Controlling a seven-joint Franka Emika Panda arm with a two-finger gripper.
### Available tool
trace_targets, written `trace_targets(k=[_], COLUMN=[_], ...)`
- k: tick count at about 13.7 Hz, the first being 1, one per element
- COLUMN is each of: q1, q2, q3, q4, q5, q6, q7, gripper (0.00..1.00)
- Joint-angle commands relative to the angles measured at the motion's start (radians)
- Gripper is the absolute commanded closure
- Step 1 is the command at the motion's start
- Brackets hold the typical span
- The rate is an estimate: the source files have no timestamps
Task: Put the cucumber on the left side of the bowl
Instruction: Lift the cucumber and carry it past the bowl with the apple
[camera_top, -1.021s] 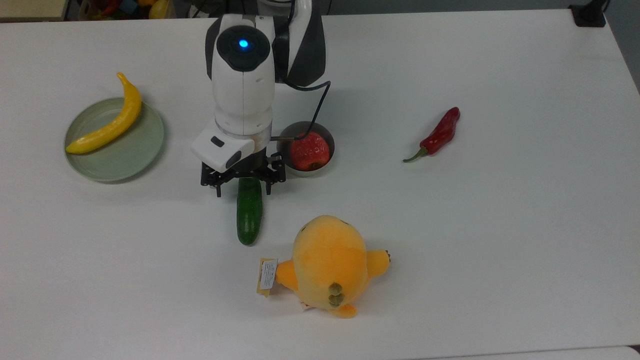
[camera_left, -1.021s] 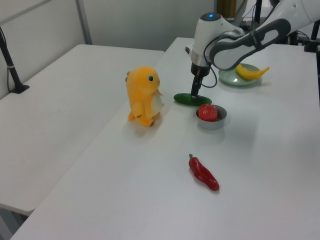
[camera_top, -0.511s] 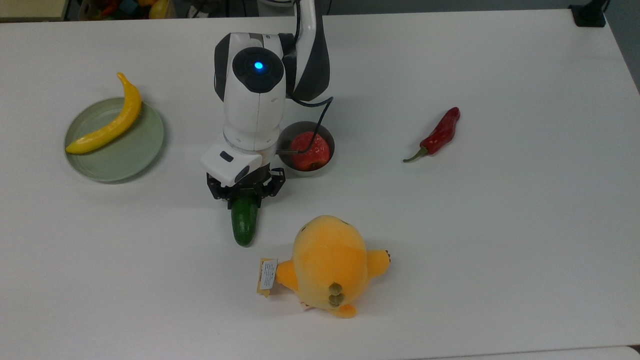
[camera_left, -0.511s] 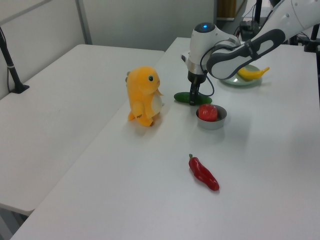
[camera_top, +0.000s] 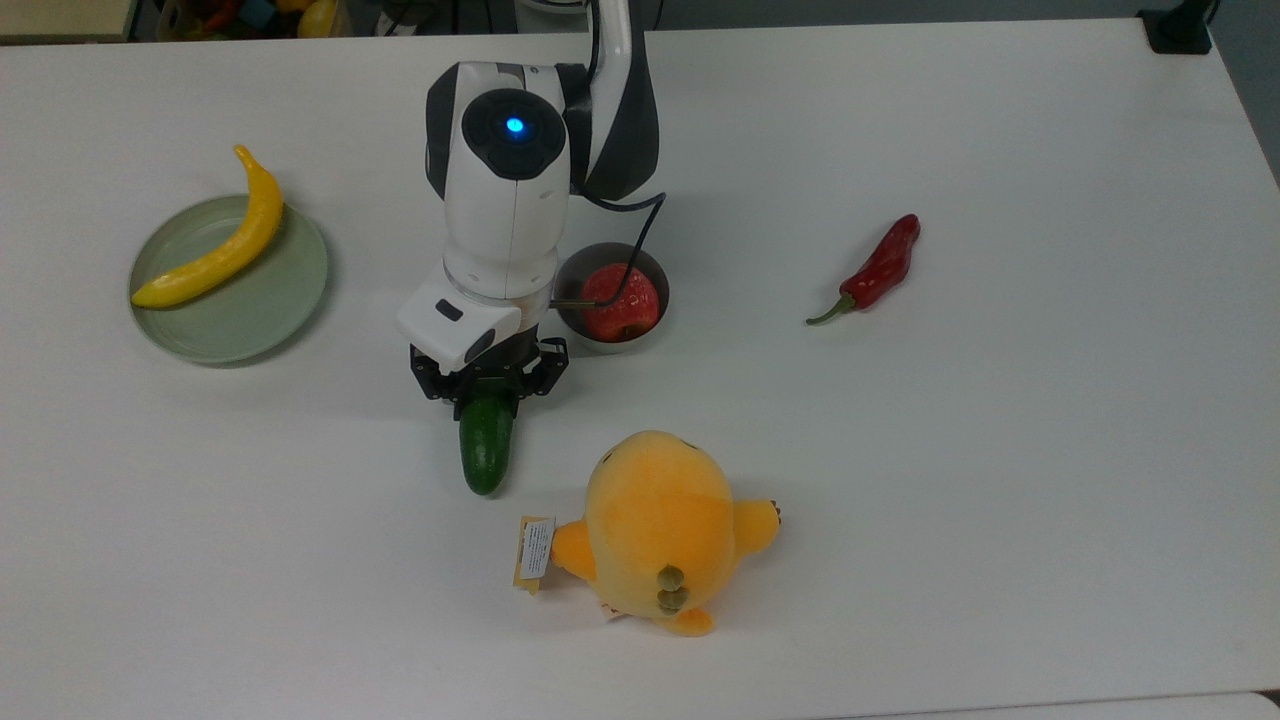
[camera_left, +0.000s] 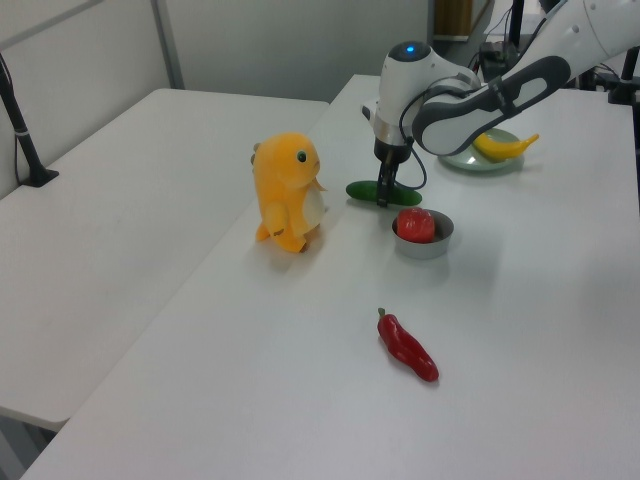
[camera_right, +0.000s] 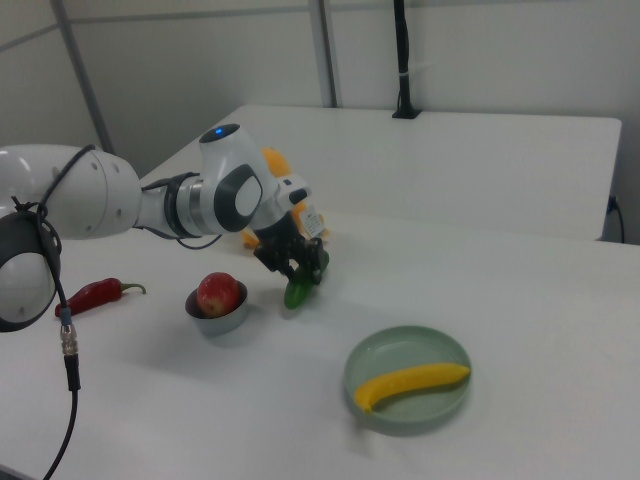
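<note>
Now your gripper (camera_top: 487, 385) is pinching the cucumber (camera_top: 486, 447) about its middle, between the bowl (camera_top: 612, 338) (an apple sits inside) and the plate (camera_top: 229, 281), so lift it, carry it to its spot, lower it gently, then let go.

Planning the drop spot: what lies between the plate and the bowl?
In the top view, between the plate and the bowl hangs the arm's wrist; under it the gripper holds the cucumber.
</note>
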Motion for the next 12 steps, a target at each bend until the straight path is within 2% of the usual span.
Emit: trace_targets(k=[1,4,7,9,12], q1=[-0.010,0.007,0.070,0.082,0.093], q2=[-0.137,-0.243,-0.341,-0.370,-0.373], q3=[0.010,0.011,0.017,0.057,0.129], q4=[-0.059,-0.166,-0.276,-0.297,-0.297], q5=[0.006,0.007,0.022,0.079,0.084], q6=[-0.005,-0.011,-0.051,-0.075,-0.123], q7=[0.041,0.092,0.219,0.290,0.376], gripper=[0.64,0.63,0.62,0.61,0.61])
